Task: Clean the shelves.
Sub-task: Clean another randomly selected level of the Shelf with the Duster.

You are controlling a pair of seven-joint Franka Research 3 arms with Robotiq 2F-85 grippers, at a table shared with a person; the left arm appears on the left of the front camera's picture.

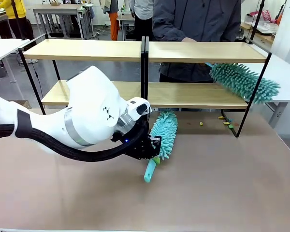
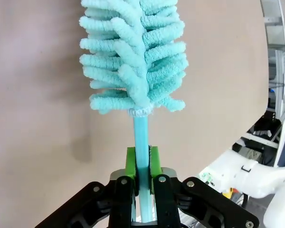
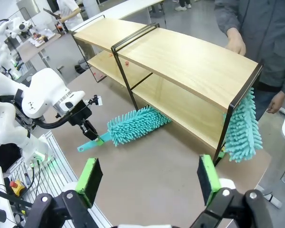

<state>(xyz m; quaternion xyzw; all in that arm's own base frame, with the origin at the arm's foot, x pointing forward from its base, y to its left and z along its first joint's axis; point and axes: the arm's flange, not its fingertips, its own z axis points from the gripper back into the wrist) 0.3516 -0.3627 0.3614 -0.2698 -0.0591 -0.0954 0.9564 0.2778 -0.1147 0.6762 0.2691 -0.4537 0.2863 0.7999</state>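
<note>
The shelves (image 1: 198, 52) stand at the far side of the table (image 1: 222, 193), a person (image 1: 193, 19) behind them. The left gripper (image 2: 142, 164) is clamped on the handle of a duster (image 1: 165, 126) whose head lies just before the lower board. The right gripper (image 3: 149, 183) hangs above the table, fingers apart. A second duster (image 1: 244, 79) pokes from the shelves' right end

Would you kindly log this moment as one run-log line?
left hand shut on duster handle | duster off table, head toward shelves | right hand open above table | person holds second duster at shelves' right end
</note>
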